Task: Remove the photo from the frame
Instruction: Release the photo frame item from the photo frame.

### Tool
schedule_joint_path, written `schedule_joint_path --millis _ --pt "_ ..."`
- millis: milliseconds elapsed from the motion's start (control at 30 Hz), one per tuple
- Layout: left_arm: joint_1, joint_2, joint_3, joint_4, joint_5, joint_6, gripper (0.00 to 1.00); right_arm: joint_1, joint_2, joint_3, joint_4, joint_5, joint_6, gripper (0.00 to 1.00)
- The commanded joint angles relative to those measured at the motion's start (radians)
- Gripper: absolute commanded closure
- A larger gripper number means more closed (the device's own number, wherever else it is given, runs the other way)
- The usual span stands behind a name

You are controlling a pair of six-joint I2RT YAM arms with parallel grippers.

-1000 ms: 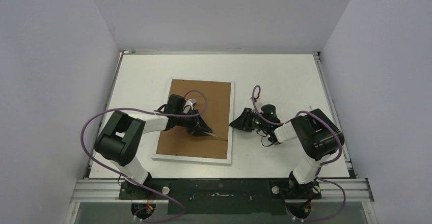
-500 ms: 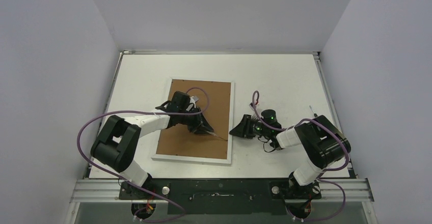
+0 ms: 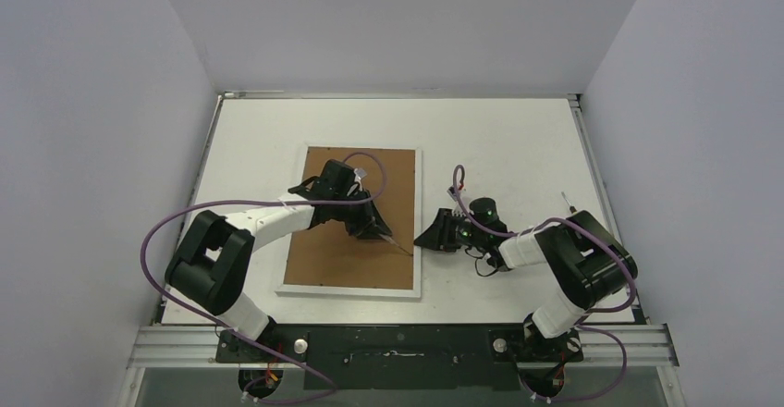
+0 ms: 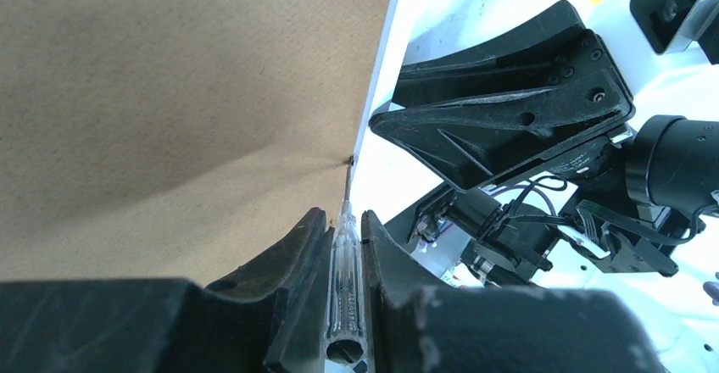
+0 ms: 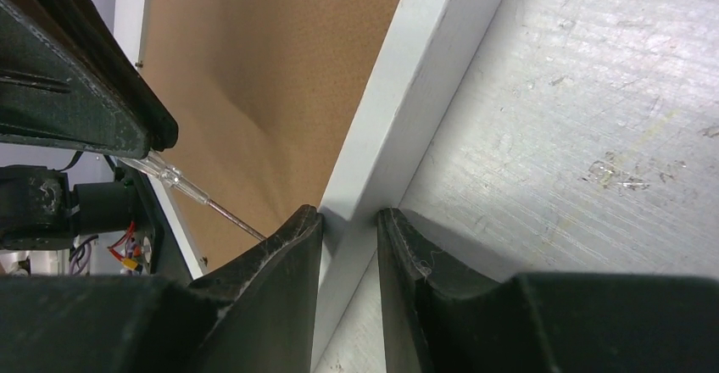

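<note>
The right gripper has shifted a little nearer the front along the frame's right side and now pinches the smooth white rail of the frame, which lies back-up mid-table. The left gripper, shifted slightly farther, clamps a clear-handled screwdriver, its thin tip at the grainy brown board's edge. The photo is hidden.

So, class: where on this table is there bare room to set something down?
Free: the far strip of table between the frame and the back wall, and the far right corner beyond the right arm. Crowded: the frame's right border, where the left gripper, holding a screwdriver, meets the right gripper.
</note>
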Motion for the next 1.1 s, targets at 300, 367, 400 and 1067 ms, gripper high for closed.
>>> schedule_joint_path --millis 300,367,400,1067 --pt "-0.147 0.005 0.133 -0.019 -0.031 -0.025 1.00 0.092 -0.015 0.015 -0.055 0.039 0.004 0.83" --pt "-0.161 0.010 0.141 -0.018 -0.040 -0.033 1.00 0.102 -0.028 0.009 -0.059 0.063 0.017 0.83" --pt "-0.167 0.012 0.144 -0.017 -0.042 -0.037 1.00 0.109 -0.034 0.006 -0.064 0.079 0.025 0.83" --pt "-0.227 0.109 0.300 -0.037 -0.089 -0.098 1.00 0.281 -0.244 -0.008 -0.282 0.512 0.117 0.94"
